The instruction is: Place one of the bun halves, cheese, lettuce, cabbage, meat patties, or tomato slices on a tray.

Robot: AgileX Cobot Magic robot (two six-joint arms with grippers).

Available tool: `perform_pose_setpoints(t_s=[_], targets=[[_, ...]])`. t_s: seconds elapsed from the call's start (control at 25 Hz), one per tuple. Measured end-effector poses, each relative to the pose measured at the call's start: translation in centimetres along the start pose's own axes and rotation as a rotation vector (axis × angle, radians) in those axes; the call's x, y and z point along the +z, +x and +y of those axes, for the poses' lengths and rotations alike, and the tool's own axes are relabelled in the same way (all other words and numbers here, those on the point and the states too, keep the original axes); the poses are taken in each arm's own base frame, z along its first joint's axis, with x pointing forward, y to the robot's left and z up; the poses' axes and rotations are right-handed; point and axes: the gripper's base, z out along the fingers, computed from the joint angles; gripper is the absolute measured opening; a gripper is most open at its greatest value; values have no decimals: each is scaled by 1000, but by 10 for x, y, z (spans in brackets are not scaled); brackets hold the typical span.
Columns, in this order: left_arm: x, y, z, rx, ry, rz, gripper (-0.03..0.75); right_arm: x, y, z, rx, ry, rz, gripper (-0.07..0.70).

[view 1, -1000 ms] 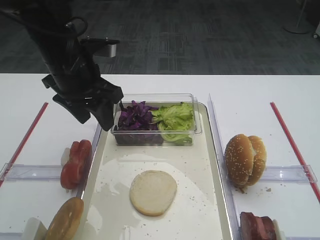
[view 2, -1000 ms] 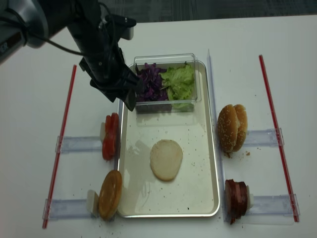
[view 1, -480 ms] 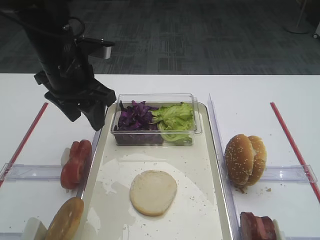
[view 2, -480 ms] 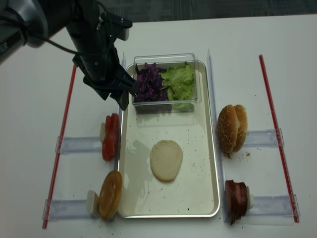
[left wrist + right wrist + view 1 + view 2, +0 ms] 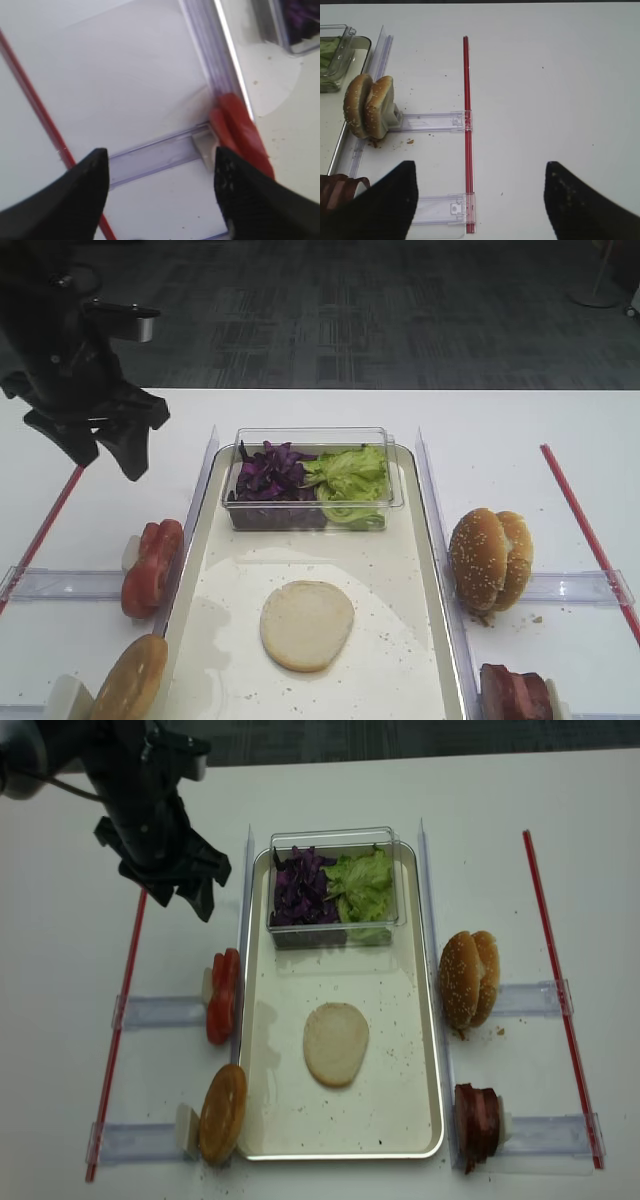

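A pale round bun half (image 5: pixel 306 624) (image 5: pixel 336 1043) lies flat in the middle of the cream tray (image 5: pixel 390 570) (image 5: pixel 390 1010). My left gripper (image 5: pixel 108 460) (image 5: pixel 180 903) (image 5: pixel 161 152) hangs open and empty over the table left of the tray, behind the tomato slices (image 5: pixel 153 565) (image 5: pixel 240 135). A clear tub at the tray's far end holds purple cabbage (image 5: pixel 268 472) and green lettuce (image 5: pixel 350 478). The right gripper (image 5: pixel 479 165) stands open over bare table right of the tray, near the meat patties (image 5: pixel 515 692) (image 5: pixel 337 187). No cheese is in view.
A golden bun half (image 5: pixel 130 678) leans on a clear rack at the front left. Sesame buns (image 5: pixel 490 558) (image 5: pixel 370 106) stand on a rack to the right. Red strips (image 5: pixel 50 520) (image 5: pixel 585 530) lie along both outer sides of the table.
The left gripper has moved left and back from the tub's corner, off the tray and over the table. It has stayed open. The bun half has not moved.
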Motion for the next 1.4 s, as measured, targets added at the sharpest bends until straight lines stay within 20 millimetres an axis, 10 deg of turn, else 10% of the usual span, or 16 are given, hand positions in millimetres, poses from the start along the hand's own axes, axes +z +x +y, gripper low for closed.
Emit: perform_pose_setpoints(t_s=[0.52, 1.4], targets=[[-4, 18, 79, -217, -32, -3, 421, 0, 0, 0, 0, 0, 0, 551], [-37, 43, 65, -179, 28, -85, 421, 0, 0, 0, 0, 0, 0, 551]])
